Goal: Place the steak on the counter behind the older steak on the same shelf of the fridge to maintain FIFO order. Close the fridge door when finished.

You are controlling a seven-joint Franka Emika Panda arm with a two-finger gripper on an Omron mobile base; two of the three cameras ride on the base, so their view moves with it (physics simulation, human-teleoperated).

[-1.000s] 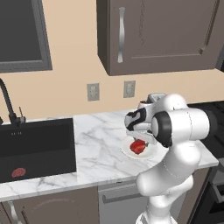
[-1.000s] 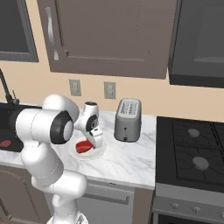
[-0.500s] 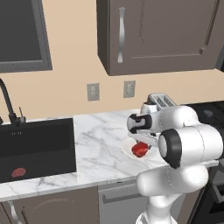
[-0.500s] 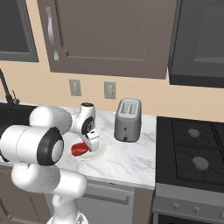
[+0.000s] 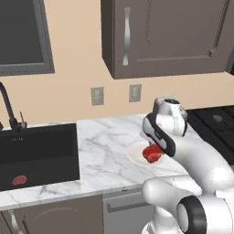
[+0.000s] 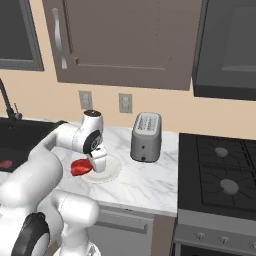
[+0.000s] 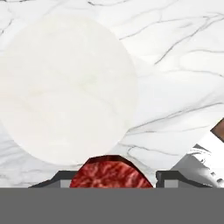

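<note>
— So where is the steak (image 7: 111,174) at this moment?

— Between the jaws (image 7: 111,177), whose two dark tips sit on either side of it at the bottom of the hand view. From the left base view the red steak (image 5: 152,153) hangs at the end of the arm over the white plate (image 5: 137,153); from the right base view it (image 6: 80,167) shows at the plate's (image 6: 112,170) left edge, beside the hand.

— Are the jaws actually closed on it?

— They look set to the width of the meat, with a tip close against each flank, so they appear to be holding it. Whether the steak has left the plate or is touching it cannot be told from these angles.

— And the plate itself?

— Round, flat, white and bare in the hand view (image 7: 65,92), lying on the marble surface (image 7: 175,65) with grey veins.

— What stands around it?

— A silver toaster (image 6: 145,136) sits just to the right on the same surface (image 6: 145,180), near the wall. A black gas stovetop (image 6: 220,170) lies further right. To the left there is a dark sink (image 5: 39,153) with a black tap (image 5: 9,109), and something small and red (image 5: 19,180) lies in the basin.
</note>
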